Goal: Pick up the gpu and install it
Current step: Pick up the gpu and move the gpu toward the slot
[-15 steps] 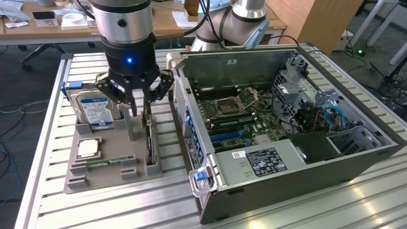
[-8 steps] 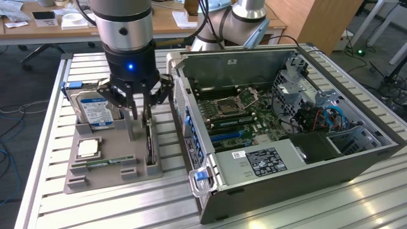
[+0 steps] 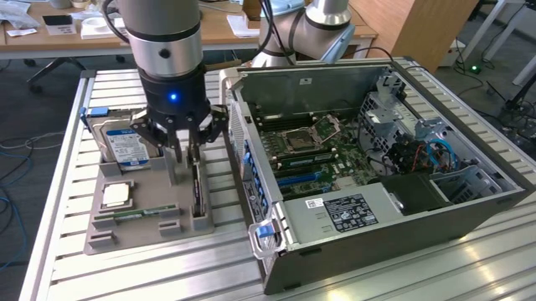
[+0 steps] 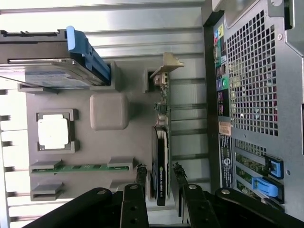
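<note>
From the exterior view, I have the hard drive (image 3: 124,145) at 9 o'clock and the open computer case (image 3: 377,251) at 3 o'clock of my gripper (image 3: 186,169), which hangs vertically, jaws released either side of the gpu (image 3: 198,191) standing edgewise in the gray holder (image 3: 125,237).

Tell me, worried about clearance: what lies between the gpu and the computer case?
Bare table slats and one finger of the hand, in the wrist view.

A slatted metal table (image 3: 125,276) catches bright light above a grey floor (image 3: 25,182) with blue cables (image 3: 10,150) at the exterior view's left, while a cluttered wooden desk (image 3: 50,39), a chair base (image 3: 54,68) and a wooden cabinet (image 3: 418,25) stand behind.
</note>
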`<state>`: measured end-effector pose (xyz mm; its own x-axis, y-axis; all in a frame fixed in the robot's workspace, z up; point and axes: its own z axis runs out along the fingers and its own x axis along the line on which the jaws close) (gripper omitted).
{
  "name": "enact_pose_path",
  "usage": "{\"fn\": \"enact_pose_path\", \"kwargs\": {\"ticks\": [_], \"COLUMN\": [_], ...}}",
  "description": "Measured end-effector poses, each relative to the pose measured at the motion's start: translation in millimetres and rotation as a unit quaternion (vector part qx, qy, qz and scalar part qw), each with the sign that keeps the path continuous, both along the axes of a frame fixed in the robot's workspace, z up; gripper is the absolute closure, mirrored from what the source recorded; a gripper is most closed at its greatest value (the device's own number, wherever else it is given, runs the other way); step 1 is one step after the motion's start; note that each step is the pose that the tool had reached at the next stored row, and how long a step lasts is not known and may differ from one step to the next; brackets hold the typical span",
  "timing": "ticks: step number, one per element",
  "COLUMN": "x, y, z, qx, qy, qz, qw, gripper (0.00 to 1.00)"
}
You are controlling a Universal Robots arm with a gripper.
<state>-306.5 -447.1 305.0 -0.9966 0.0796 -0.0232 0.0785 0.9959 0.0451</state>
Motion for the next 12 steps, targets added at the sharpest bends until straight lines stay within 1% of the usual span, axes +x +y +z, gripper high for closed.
{"fn": "enact_pose_path", "kwargs": {"ticks": [4, 12], "x": [0.0, 0.0], "y": [0.0, 0.0], "z": [-2.2, -12.3], "qx": [0.0, 0.0], "qy": [0.0, 0.0], "qz": [0.0, 0.0], "qw": [1.0, 1.0], "gripper": [0.64, 0.64]}}
